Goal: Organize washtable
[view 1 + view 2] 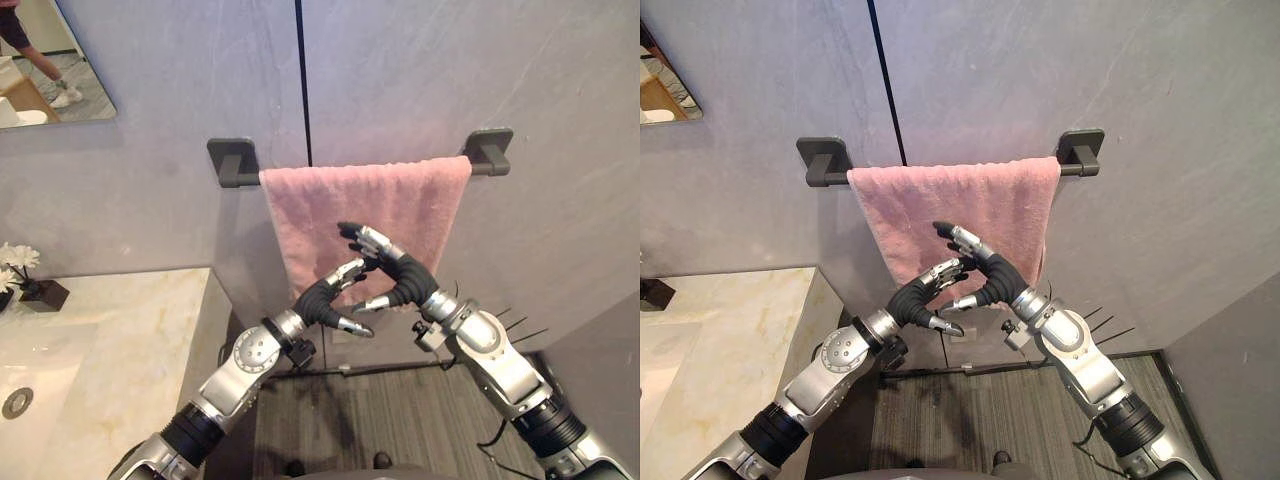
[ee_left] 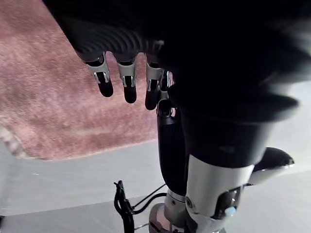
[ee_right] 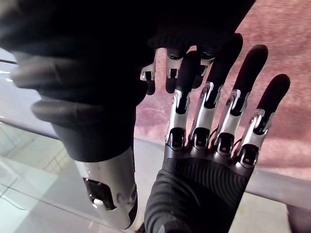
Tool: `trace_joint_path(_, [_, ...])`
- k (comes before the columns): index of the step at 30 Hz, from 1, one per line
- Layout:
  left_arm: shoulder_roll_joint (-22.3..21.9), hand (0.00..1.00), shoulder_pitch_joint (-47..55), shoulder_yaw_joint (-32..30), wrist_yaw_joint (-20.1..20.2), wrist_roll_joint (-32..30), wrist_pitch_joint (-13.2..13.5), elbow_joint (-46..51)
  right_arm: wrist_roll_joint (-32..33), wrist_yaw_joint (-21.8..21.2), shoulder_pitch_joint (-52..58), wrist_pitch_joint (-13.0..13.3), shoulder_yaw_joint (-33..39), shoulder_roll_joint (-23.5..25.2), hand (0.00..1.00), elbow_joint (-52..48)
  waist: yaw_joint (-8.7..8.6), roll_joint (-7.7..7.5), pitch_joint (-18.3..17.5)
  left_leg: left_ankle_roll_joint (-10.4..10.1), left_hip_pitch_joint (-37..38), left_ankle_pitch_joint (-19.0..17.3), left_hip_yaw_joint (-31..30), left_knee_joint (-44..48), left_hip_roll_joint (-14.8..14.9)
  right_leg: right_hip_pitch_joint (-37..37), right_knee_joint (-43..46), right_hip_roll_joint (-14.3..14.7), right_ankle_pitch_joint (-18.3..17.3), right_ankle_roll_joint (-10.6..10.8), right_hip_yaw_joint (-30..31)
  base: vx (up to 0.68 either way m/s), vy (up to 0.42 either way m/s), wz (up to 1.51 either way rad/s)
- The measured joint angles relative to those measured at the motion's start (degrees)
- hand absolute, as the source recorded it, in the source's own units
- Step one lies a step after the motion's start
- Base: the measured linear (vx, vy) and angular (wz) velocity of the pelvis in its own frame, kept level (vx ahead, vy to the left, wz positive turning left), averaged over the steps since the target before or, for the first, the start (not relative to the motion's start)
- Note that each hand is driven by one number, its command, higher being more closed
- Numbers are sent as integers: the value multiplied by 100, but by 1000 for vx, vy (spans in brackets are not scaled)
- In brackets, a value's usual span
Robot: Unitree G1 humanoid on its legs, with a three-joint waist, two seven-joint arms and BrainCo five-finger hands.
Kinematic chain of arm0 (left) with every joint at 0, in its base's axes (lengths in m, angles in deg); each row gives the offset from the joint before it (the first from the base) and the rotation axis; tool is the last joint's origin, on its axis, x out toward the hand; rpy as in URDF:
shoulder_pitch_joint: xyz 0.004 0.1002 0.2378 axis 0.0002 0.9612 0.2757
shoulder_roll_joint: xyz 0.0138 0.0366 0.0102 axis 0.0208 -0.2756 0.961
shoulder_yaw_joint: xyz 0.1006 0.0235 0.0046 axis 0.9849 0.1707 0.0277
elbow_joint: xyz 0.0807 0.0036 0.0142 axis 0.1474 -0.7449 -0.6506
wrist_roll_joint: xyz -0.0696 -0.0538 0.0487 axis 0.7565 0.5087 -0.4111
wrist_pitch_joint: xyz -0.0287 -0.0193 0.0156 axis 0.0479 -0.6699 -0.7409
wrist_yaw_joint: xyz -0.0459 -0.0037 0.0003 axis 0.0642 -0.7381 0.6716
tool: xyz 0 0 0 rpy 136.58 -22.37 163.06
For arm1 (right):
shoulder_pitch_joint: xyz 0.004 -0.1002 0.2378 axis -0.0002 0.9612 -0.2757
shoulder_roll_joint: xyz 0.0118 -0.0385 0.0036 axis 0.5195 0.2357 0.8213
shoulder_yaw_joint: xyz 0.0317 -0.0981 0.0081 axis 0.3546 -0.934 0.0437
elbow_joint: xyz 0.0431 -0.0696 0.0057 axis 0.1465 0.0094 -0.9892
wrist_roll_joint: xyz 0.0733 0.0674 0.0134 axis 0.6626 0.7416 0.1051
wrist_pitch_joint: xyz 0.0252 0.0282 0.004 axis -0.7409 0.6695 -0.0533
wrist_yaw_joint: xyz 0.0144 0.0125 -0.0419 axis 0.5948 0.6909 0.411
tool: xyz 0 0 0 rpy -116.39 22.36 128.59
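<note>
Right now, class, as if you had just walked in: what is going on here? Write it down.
The robot holds both hands in front of a pink towel that hangs over a dark wall bar. The left hand and right hand cross near the towel's lower edge, fingers straight or relaxed, gripping nothing. Whether they touch the cloth is unclear. The marble washtable lies to the robot's left.

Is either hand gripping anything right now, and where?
Nothing held: left hand and right hand are both open in front of the hanging pink towel.
</note>
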Motion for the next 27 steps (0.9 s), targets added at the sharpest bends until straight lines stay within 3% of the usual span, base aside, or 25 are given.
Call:
trace_joint_path(6, [-401,0,30,-262,-361,-737,-10,-528,-669,44,172,-88,90,446,0,490,1,-21,-14,1,1,1,-4,0,8,6,0,-11,1,2,1,-11,-9,0])
trace_joint_path(10, [-776,0,71,-855,-814,-1230,-9,-792,-1201,290,449,-104,559,880,0,855,3,-29,-17,5,2,3,-11,0,10,9,2,-21,2,4,-1,-16,-11,0])
trace_joint_path(16, [-937,0,82,-1342,-1259,-1515,-10,-1200,-1323,725,568,-129,1348,1273,0,985,-8,-38,-16,6,-1,4,-18,-1,10,7,0,-24,2,5,-12,-5,-4,0])
trace_joint_path(27, [-949,0,-86,-2044,-1656,-1611,-8,-1450,-1389,1176,561,-125,2313,1592,0,1186,-19,-132,-49,11,-93,10,-64,0,6,-54,-12,-30,10,15,-118,-5,-6,2])
